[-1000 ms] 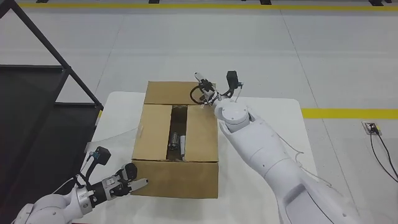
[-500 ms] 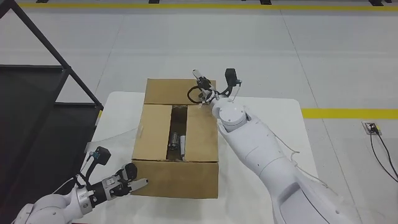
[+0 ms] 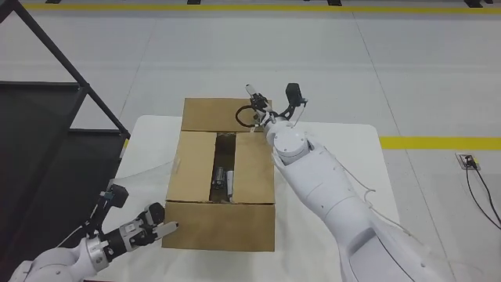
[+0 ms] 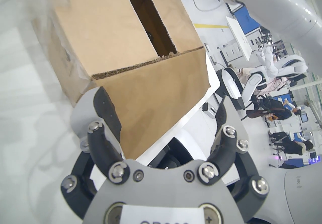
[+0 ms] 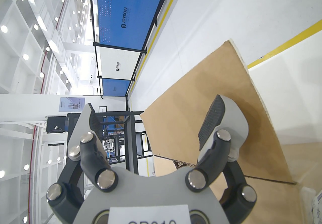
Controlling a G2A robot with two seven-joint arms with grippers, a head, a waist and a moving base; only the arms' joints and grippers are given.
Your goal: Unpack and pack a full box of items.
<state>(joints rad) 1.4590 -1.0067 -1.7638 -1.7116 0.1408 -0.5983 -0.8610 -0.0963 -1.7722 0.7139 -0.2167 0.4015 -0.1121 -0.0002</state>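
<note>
Your box (image 3: 192, 172) sits mid-table (image 3: 329, 137). Its long side and the gap between its top flaps point away from the robot. The left gripper (image 3: 166, 227) is spread wide by the near left corner, holding nothing. The right gripper (image 5: 153, 105) is spread wide over the far flap.

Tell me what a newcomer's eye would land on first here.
The cardboard box stands out first, in the middle of the white table, its top flaps parted over a dark gap with items inside. Then come the right gripper at the box's far flap and the left gripper by its near corner, both with jaws open.
</note>
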